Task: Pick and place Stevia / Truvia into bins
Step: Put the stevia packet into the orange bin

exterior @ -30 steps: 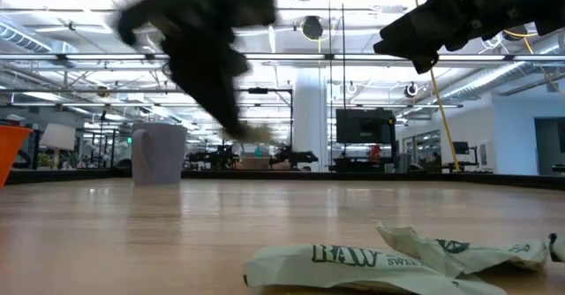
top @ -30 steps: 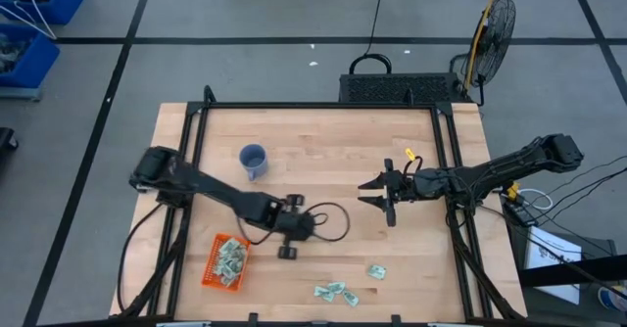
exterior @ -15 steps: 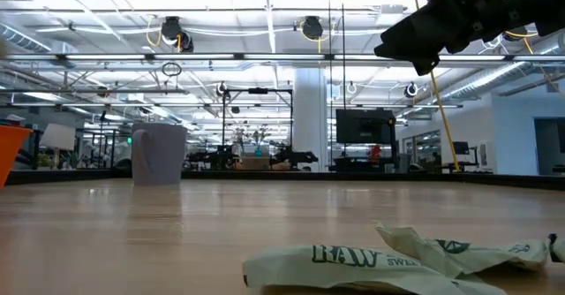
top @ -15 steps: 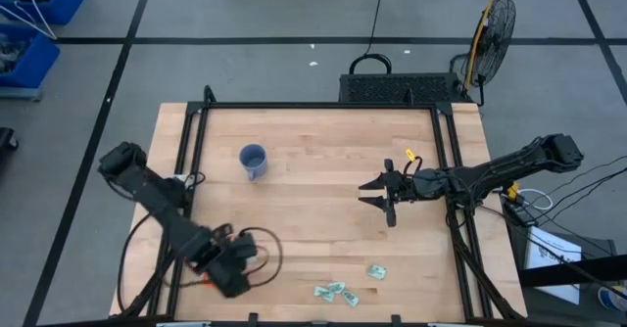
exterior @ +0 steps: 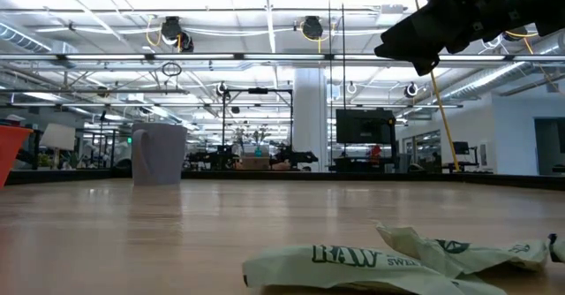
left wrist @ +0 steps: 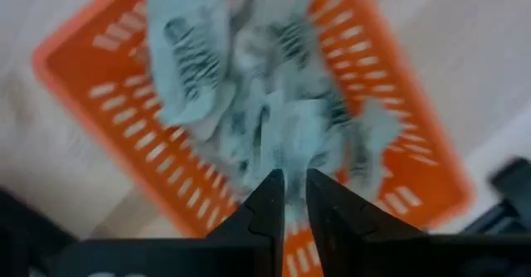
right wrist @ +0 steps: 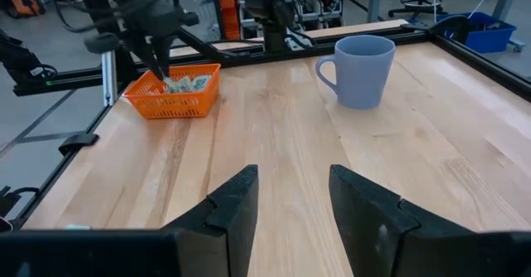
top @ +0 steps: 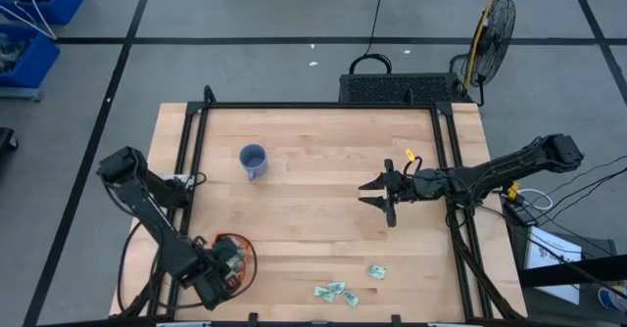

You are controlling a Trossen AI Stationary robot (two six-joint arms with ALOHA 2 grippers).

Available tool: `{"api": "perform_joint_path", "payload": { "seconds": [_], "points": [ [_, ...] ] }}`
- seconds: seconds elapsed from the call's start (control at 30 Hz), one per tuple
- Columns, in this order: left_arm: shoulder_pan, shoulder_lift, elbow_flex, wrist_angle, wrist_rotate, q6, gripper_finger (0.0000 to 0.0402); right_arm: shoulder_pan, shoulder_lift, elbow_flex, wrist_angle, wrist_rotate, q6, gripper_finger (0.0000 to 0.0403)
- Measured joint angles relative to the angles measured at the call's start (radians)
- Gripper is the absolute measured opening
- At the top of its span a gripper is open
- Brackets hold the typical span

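Note:
The orange basket [left wrist: 91, 90] sits at the table's near left corner [right wrist: 172, 103] and holds several pale green sachets [left wrist: 274, 103]. My left gripper [top: 217, 273] hangs right over it, fingers pointing down and nearly shut [left wrist: 294, 196], also visible in the right wrist view [right wrist: 159, 65]. More sachets lie flat on the wood near the near edge [top: 333, 291], with one beside them [top: 376, 271] and the group close up [exterior: 380, 264]. My right gripper [top: 377, 195] hovers open above the table's right half [right wrist: 294, 196]. My left gripper comes from above, pointing down into the basket. A thin pale strip [left wrist: 294, 215] shows between its two fingertips, which is part of the sachets in the basket below; nothing is held. The fingertips stand just over the pile of sachets in the basket.
A blue cup [top: 253, 159] stands upright on the far left part of the table [right wrist: 362, 68]. Black frame rails [top: 186, 170] run along the table's sides. Bare wood lies between the cup, the basket and the loose sachets. A fan [top: 495, 23] stands beyond the far right corner.
My left arm has swung fast from the table's middle toward the near left corner and now hangs over the orange basket with its fingers pointing down. The loose sachets on the wood have kept their places.

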Motion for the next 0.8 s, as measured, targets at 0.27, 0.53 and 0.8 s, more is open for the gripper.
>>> {"api": "perform_joint_path", "payload": {
  "seconds": [0.27, 0.53, 0.8],
  "points": [
    [0.021, 0.0, -0.025, -0.007, -0.03, 0.037, 0.0097, -0.014, 0.0, 0.0, 0.0, 0.0, 0.0, 0.0141],
    [0.104, -0.007, -0.013, -0.005, -0.14, 0.285, 0.0113, -0.015, 0.0, 0.0, 0.003, 0.001, 0.0, 0.0141],
    [0.235, -0.011, 0.073, 0.004, -0.248, 0.608, 0.0113, -0.015, 0.0, 0.0, 0.008, 0.002, 0.0, 0.0141]
  ]
}}
